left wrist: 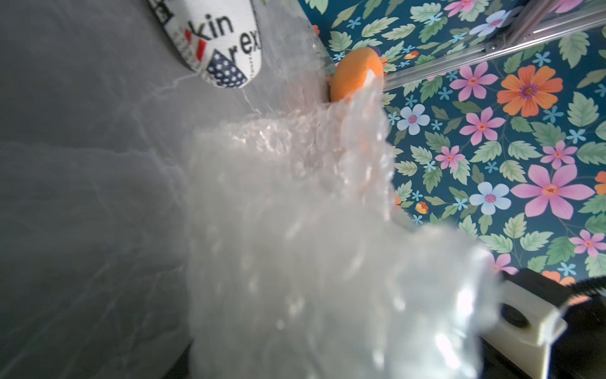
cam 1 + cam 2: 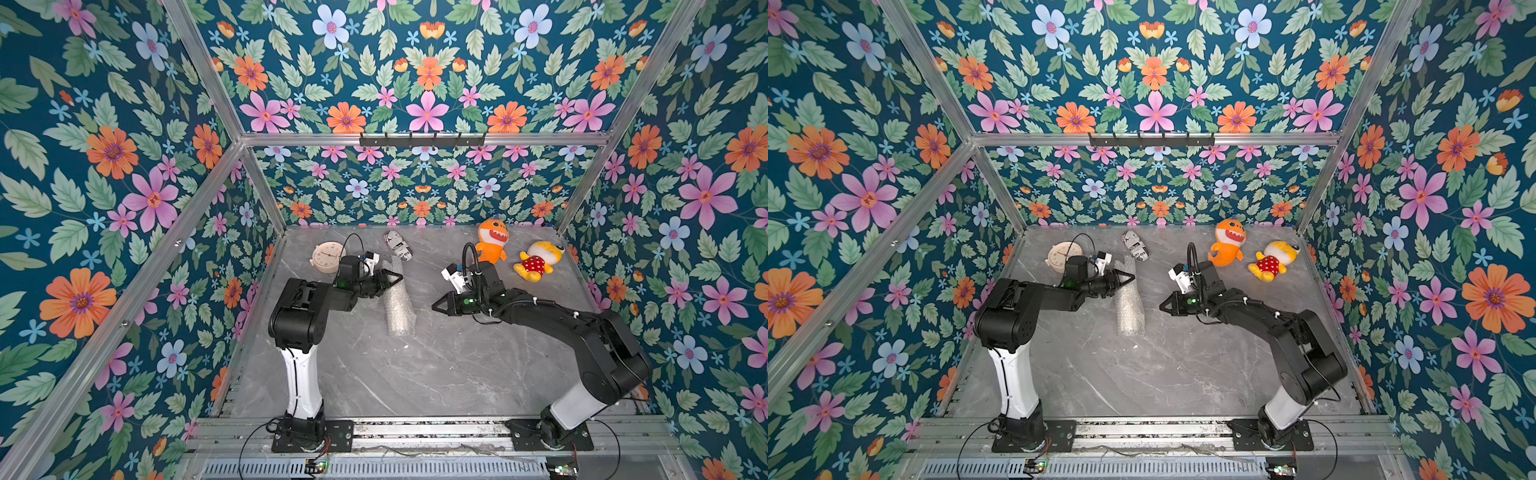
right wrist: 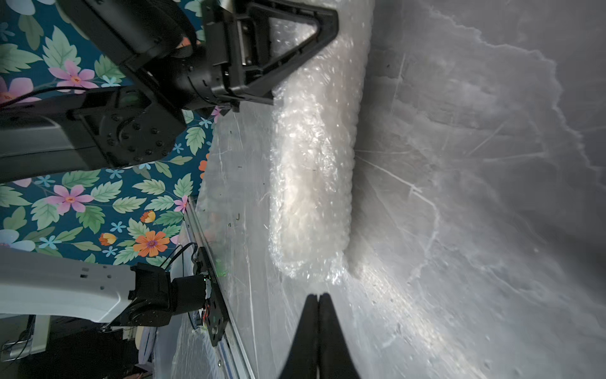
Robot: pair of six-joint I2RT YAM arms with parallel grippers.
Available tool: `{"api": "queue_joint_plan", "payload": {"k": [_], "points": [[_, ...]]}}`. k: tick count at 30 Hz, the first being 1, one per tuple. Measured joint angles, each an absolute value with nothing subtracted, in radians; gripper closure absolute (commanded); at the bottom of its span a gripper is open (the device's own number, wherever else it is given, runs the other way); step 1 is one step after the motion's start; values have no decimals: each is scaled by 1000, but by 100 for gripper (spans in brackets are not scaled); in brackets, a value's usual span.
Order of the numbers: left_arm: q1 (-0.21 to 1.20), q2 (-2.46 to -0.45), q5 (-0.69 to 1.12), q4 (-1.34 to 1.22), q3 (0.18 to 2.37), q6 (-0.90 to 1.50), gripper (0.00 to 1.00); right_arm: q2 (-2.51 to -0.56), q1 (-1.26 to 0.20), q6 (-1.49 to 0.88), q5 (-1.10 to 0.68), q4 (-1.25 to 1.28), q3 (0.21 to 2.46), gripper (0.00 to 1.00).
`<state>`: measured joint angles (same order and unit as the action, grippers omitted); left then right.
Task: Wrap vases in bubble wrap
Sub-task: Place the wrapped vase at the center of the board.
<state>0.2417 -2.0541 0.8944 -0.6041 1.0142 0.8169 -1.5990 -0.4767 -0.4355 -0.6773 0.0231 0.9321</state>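
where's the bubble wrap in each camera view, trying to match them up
Top view: the bubble wrap lies rolled up in the middle of the table.
Top view: same spot, mid-table.
Left wrist: blurred and very close, filling the picture's centre.
Right wrist: a long roll through the centre.
Shared landmark: the left claw shut on the roll's far end, also visible in the right wrist view.

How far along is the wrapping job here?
Mostly done: the bubble wrap lies rolled into a tube on the table, a pale shape, probably the vase, faintly showing inside. In hand: the left gripper pinches the roll's far end; the right gripper is shut, empty, beside it. Left: tucking the ends, I'd guess.
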Motion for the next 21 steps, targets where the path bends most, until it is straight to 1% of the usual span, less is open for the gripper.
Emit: {"api": "queue_joint_plan", "payload": {"k": [3,4,5,6,7,8,9,11,12,15,16,18,21], "points": [[237,-2078,888,-547,1041,810,65,-1565,-470,-426,-665,8,915,97],[237,-2079,884,-526,1047,804,60,-1556,-466,-422,-662,-1,912,97],[237,-2078,876,-506,1053,799,52,-1548,-461,-418,-659,-6,909,97],[237,-2077,865,-480,1061,789,42,-1539,-456,-415,-656,-14,908,97],[238,-2071,849,-445,1069,775,34,-1527,-450,-414,-651,-25,907,97],[238,-2064,831,-413,1074,752,16,-1518,-445,-412,-651,-31,907,97],[238,-2055,801,-379,1080,722,1,-1505,-437,-410,-651,-39,906,96],[236,-2029,764,-326,1100,673,0,-1478,-419,-402,-650,-60,905,91],[236,-2011,730,-285,1113,651,0,-1462,-403,-396,-648,-69,902,86],[228,-1967,616,-130,1154,578,0,-1417,-339,-387,-635,-89,885,61],[225,-1940,574,-65,1173,548,0,-1398,-320,-382,-603,-109,883,54],[223,-1874,487,26,1201,497,0,-1354,-307,-366,-505,-147,883,44],[228,-1748,330,133,1229,417,0,-1261,-298,-336,-267,-183,871,29]]}}
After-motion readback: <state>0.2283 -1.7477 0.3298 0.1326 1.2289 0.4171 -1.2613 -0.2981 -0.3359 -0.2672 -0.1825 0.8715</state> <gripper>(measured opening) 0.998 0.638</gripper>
